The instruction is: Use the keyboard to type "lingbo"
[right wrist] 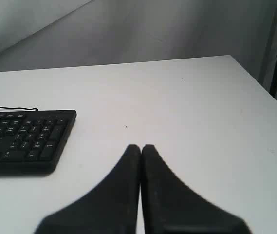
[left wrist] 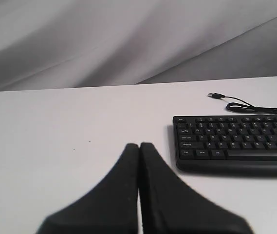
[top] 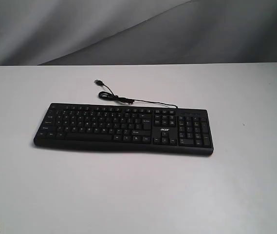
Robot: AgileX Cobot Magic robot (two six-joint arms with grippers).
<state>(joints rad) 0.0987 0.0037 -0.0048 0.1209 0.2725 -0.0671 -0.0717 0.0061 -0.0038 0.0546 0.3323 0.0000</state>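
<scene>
The table (top: 138, 195) has a plain white, flat top. One black keyboard (top: 123, 127) lies flat on it, its long side across the exterior view, with the number pad at the right end. Behind the keyboard its thin black cable (top: 143, 102) rests on the surface in a loose curl, and the plug (top: 97, 81) lies free on the white top.

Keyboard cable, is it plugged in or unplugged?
Unplugged: its USB plug lies bare on the table behind the keyboard, joined to nothing.

Matt black plastic keyboard (top: 123, 129) on a smooth white table (top: 128, 195).
</scene>
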